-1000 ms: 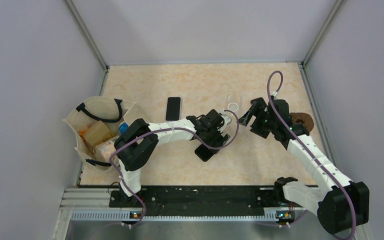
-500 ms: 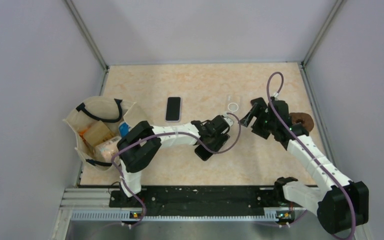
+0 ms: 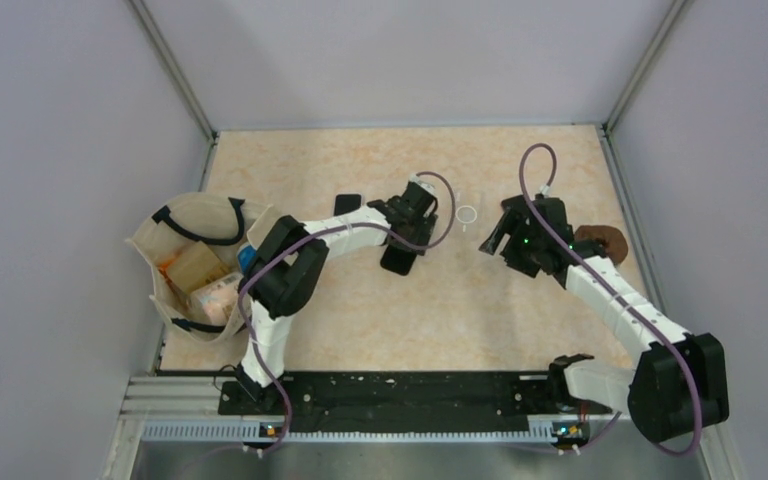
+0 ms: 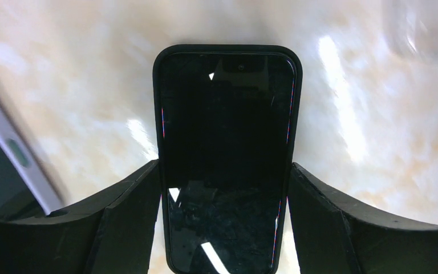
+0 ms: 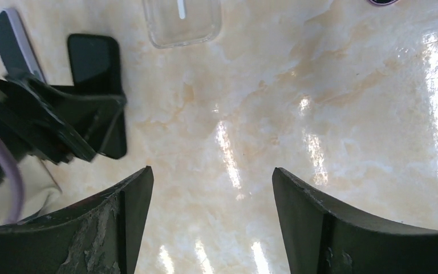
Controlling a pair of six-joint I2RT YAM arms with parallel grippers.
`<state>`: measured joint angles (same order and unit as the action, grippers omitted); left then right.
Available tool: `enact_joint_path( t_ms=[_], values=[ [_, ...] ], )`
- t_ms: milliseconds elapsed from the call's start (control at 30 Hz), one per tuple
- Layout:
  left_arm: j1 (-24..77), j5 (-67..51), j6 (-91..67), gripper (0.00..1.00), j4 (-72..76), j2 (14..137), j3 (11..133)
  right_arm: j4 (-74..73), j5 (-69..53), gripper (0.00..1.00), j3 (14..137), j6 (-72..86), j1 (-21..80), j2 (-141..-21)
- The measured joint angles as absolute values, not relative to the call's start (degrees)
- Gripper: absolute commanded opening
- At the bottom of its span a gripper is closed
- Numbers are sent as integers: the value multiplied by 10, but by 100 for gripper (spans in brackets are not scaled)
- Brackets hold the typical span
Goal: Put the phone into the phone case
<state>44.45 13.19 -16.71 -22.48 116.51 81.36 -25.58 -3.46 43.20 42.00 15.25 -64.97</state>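
Note:
My left gripper (image 3: 398, 248) is shut on a black phone (image 3: 396, 260) near the table's middle. In the left wrist view the phone (image 4: 226, 142) lies screen up between both fingers (image 4: 131, 211), which press on its long edges. The clear phone case with a white ring (image 3: 467, 213) lies flat to the right of it, apart from both grippers; it also shows in the right wrist view (image 5: 182, 20). My right gripper (image 3: 490, 238) is open and empty, just right of the case and over bare table (image 5: 211, 194). A second dark phone with a pale edge (image 3: 346, 203) lies partly under the left arm.
A beige cloth bag (image 3: 195, 255) with black handles, holding boxes and packets, stands at the left edge. A brown round object (image 3: 600, 240) lies by the right wall. Grey walls enclose the table on three sides.
My left gripper has carried the black phone from the table's middle towards the far side and slightly left, beside the second phone. The right gripper has come down a little.

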Motion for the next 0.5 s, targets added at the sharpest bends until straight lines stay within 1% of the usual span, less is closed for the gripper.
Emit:
enact_joint_path(
  t_ms=[133,400,433,500],
  values=[
    [395,148,-189,29,-251,1207,882,-252,-26,76,432,416,152,-681],
    [360,194,-231,32,-298,1260,971,-247,-7,75,454,414,152,-759],
    [359,196,-233,33,-305,1266,980,-247,-2,74,460,413,152,-771],
    [357,201,-239,41,-314,1276,999,-245,7,72,475,411,152,-794]
  ],
)
